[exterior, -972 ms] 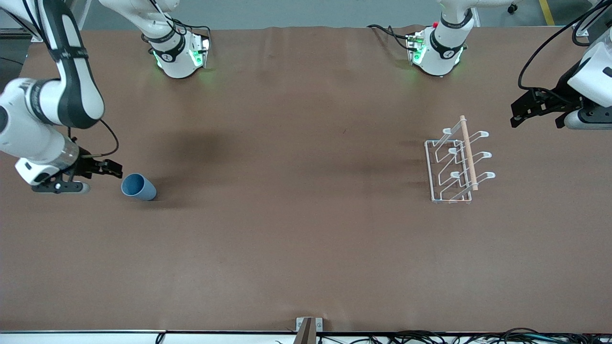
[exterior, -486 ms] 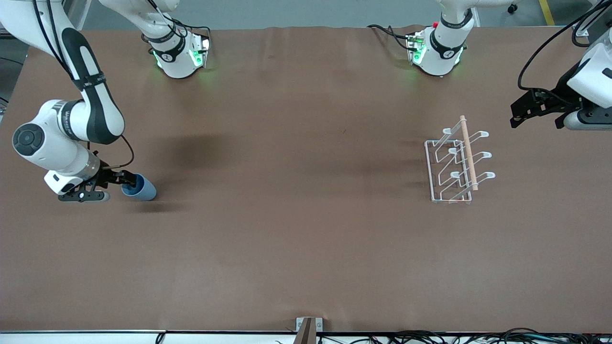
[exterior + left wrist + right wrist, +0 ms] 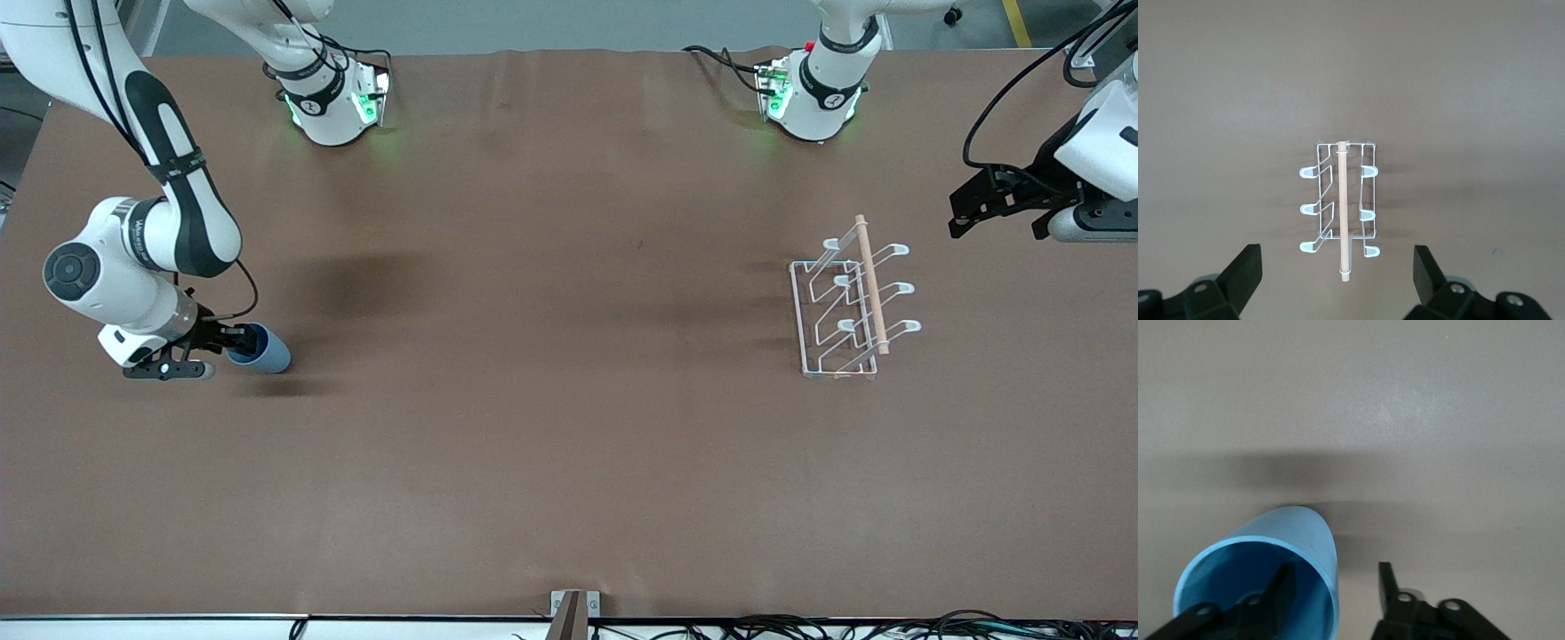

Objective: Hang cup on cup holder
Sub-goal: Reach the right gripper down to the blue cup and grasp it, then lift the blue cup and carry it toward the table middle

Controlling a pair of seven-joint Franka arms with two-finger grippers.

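The light-blue cup (image 3: pixel 267 354) stands upright on the brown table, its mouth up. My right gripper (image 3: pixel 236 340) is low at that mouth. In the right wrist view the gripper (image 3: pixel 1336 570) is open, with one finger inside the cup (image 3: pixel 1308 537) and the other outside its wall. The white wire cup holder (image 3: pixel 845 307) with its wooden rod stands toward the left arm's end. My left gripper (image 3: pixel 996 222) waits open and empty in the air beside the holder. The left wrist view shows the holder (image 3: pixel 1341 207) between that gripper's (image 3: pixel 1337 252) fingers.
The arms' bases (image 3: pixel 329 102) stand along the table's edge farthest from the front camera. A small bracket (image 3: pixel 573 609) sits at the edge nearest it. Brown table surface (image 3: pixel 551 356) stretches between the cup and the holder.
My right gripper has moved toward the cup and lowered, and one finger has entered the cup's mouth. The cup, the holder and the left arm have not moved.
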